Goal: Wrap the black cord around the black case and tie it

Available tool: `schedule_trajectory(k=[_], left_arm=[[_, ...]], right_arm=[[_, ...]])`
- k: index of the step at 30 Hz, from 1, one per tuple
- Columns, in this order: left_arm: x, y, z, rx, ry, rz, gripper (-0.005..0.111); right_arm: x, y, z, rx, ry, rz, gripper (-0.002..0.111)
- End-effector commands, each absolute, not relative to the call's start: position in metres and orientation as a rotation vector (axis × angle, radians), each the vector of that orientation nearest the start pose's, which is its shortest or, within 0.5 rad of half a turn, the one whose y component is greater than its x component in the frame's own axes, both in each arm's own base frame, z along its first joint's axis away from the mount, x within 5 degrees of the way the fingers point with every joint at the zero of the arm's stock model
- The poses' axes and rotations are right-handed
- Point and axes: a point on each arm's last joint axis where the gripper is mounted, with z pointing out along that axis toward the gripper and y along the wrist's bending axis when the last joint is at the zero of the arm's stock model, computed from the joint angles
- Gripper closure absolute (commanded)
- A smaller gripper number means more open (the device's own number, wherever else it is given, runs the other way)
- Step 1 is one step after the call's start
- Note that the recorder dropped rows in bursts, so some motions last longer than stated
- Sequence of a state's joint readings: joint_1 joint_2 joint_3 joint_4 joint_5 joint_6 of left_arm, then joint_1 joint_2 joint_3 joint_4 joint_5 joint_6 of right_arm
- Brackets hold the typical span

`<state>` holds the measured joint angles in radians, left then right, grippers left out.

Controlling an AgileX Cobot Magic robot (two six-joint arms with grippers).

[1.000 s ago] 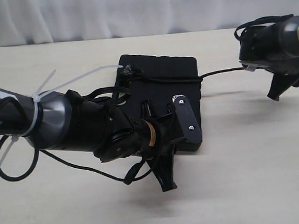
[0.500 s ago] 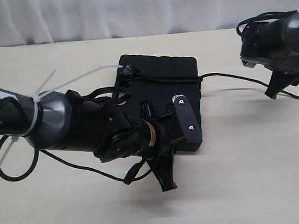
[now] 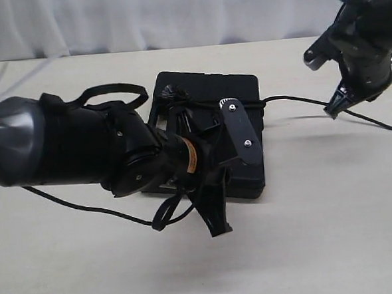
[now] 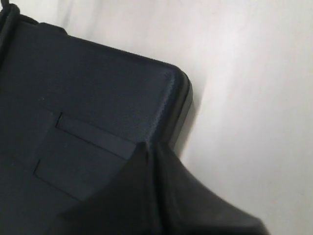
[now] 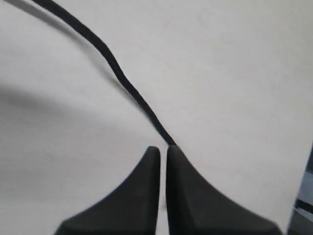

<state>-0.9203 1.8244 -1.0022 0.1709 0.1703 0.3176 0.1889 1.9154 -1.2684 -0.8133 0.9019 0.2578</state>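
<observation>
**Exterior view: black cord (image 3: 296,99) drawn across the black case (image 3: 212,86), tie not yet made**

The case lies flat on the table (image 3: 322,246), near the middle of the scene. One line of cord crosses its lid towards the far end. At the case's right edge it leaves and runs out over the table under the right gripper (image 3: 331,109). From there it trails on to the frame's edge. A dark lump (image 3: 173,92) sits on the far left corner of the lid. It may be a knot or a bunched end, but the pictures do not settle which.

In the right wrist view the fingertips are pressed together, and the cord disappears behind them on the table, so this gripper is not pinching the cord. In the left wrist view the left gripper (image 4: 149,156) hangs over a corner of the lid. Its tips meet along a faint seam, and nothing shows between them.

As a judgement, the wrapping is partly done. At least one pass over the top is visible, though whether the cord goes under the case is hidden. No finished tie can be made out, and the long free length beyond the right gripper suggests the knotting remains to be done.
</observation>
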Motion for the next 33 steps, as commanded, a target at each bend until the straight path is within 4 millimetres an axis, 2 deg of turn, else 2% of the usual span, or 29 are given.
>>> schedule_trajectory(k=[1,6,9,17,22,25,33], left_arm=[[0.220,-0.284,0.180,1.513,1.952,-0.189,0.107],[0.214,-0.277,0.202,1.456,1.957,-0.223,0.107],[0.206,-0.267,0.215,1.414,1.896,-0.250,0.107],[0.176,-0.229,0.259,1.279,1.793,-0.322,0.107],[0.156,-0.203,0.296,1.106,1.710,-0.427,0.107],[0.143,-0.186,0.311,1.037,1.650,-0.471,0.107],[0.106,-0.139,0.339,0.915,1.498,-0.538,0.107]], right_arm=[[0.373,0.034,0.226,-0.544,2.627,-0.588,0.104],[0.356,0.048,0.273,-0.494,2.506,-0.302,0.104],[0.344,0.055,0.299,-0.464,2.426,-0.157,0.104],[0.307,0.071,0.356,-0.482,2.238,0.160,0.104],[0.285,0.076,0.376,-0.511,2.141,0.270,0.104],[0.271,0.074,0.386,-0.497,2.082,0.287,0.104],[0.237,0.068,0.417,-0.468,1.947,0.291,0.104]])
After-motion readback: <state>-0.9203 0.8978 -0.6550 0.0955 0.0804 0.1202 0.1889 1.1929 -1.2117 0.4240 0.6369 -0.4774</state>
